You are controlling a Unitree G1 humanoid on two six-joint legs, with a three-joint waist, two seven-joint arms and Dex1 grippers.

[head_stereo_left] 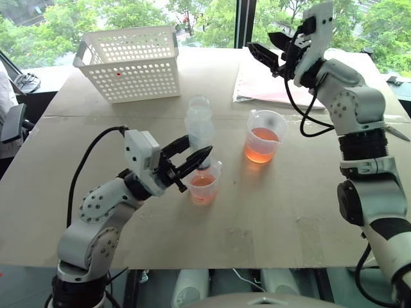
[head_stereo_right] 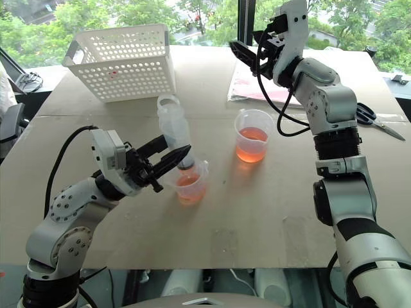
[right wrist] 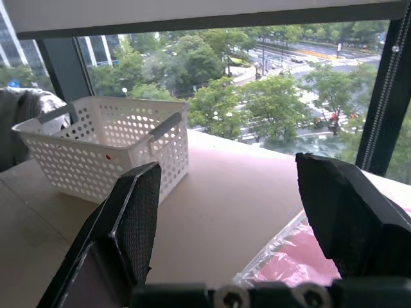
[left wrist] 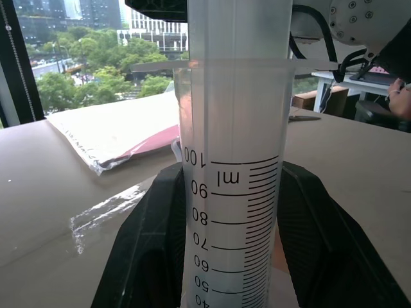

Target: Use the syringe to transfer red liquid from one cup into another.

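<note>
The broad beige surface [head_stereo_left: 270,212] carries everything here. At its far left sits the white perforated plastic basket [head_stereo_left: 131,63] with its grey-edged handles, and across at the far right lies a flat clear plastic sleeve holding pink-and-white paper [head_stereo_left: 270,86].

Near the middle, a little to the right, stands the taller clear plastic beaker with the small side handle [head_stereo_left: 264,136], upright, roughly a third full of translucent orange-red liquid [head_stereo_left: 261,146]. Just left of it and nearer, but apart from it, is the shorter clear plastic cup with a pour spout [head_stereo_left: 205,183], also upright, with orange-red liquid in its bottom.

Over that shorter cup stands the large clear plastic syringe [head_stereo_left: 199,128], close to upright and leaning slightly toward the far left, its ring-shaped plunger top uppermost and its lower end down inside the cup's rim. In the left wrist view its printed scale runs up the barrel, and the barrel looks clear at those marks.

The left pincer [head_stereo_left: 196,160] comes in from the near left and is clamped on the syringe barrel low down, one black finger [left wrist: 151,256] on each side, pressed tight against the plastic.

The right pincer [head_stereo_left: 273,48] is up in the air over the far right of the surface, above the paper sleeve and well apart from both cups; its two black fingers [right wrist: 138,212] are spread wide with nothing between them.

At the far right edge, a pair of black-handled scissors [head_stereo_right: 372,119] lies flat.
</note>
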